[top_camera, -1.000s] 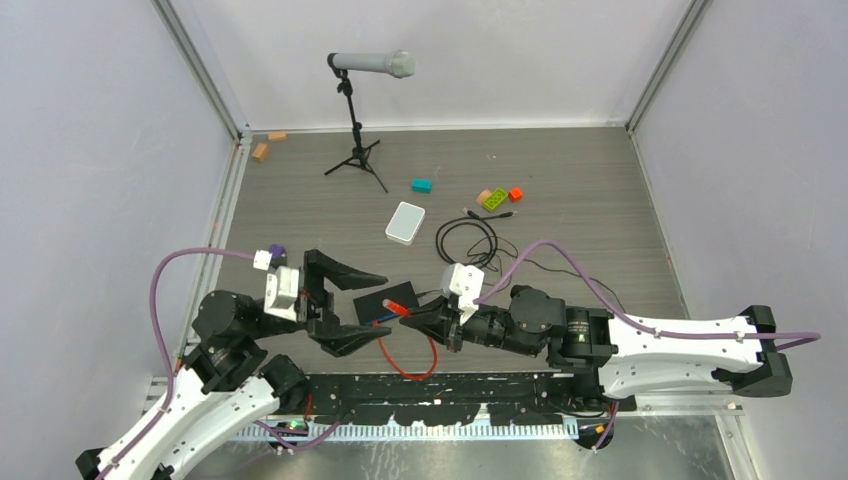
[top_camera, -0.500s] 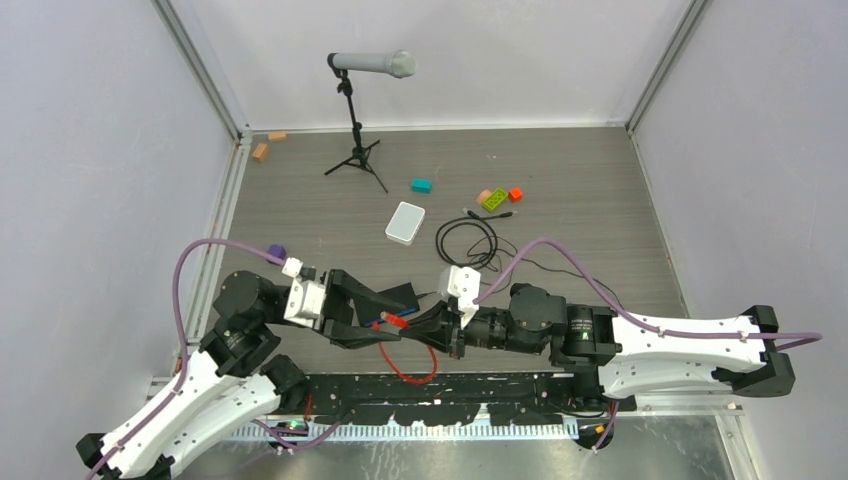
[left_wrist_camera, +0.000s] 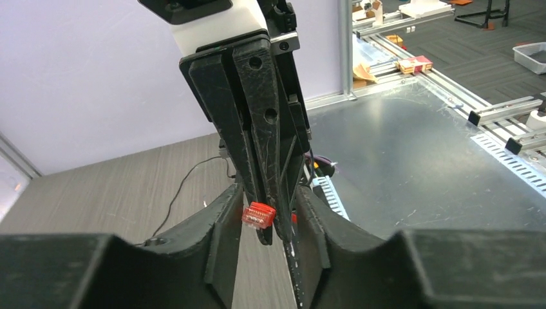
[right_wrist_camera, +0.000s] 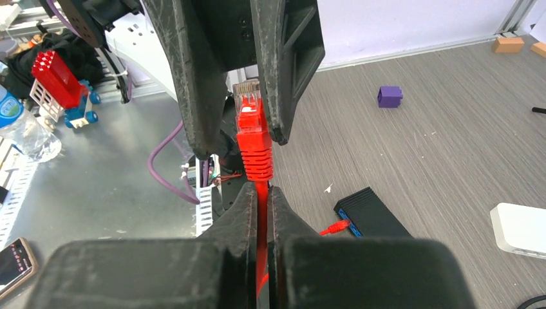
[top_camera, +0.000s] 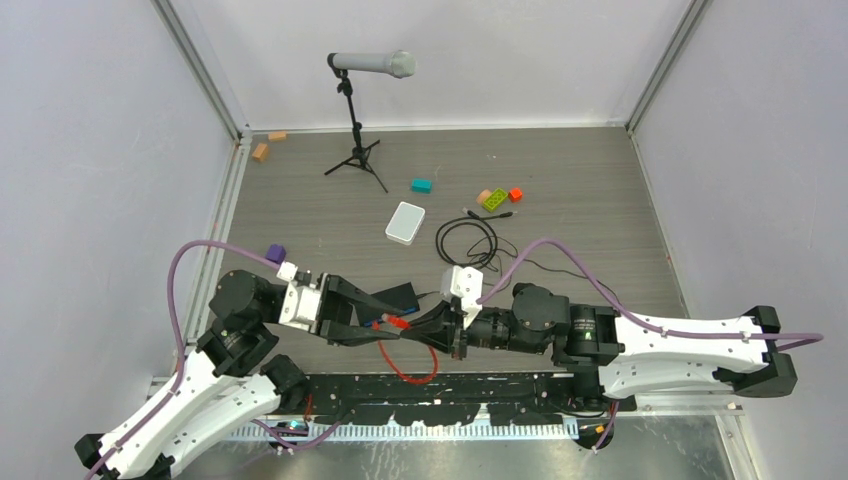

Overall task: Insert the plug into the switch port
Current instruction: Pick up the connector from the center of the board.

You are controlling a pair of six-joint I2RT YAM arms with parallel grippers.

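Top external: the left gripper (top_camera: 385, 323) and right gripper (top_camera: 412, 325) are facing tip to tip above the grey wood-grain desk (top_camera: 560, 190). They are bracketing the small clear-tipped red plug (top_camera: 397, 322), just beside the flat black switch box (top_camera: 402, 296).

Left wrist: the right fingers (left_wrist_camera: 257, 129) are pinching closed behind the plug. The left fingers (left_wrist_camera: 219, 244) are standing open, flanking it.

Right wrist: the right fingers are clamping the thin red cable (right_wrist_camera: 261, 206) under the boot. The plug is hanging in the air, well apart from the switch port (right_wrist_camera: 351, 215) on the box's blue edge.

The plug is looking light, hard and brittle at the clip, and the cable floppy, so the hold is likely best on the boot.
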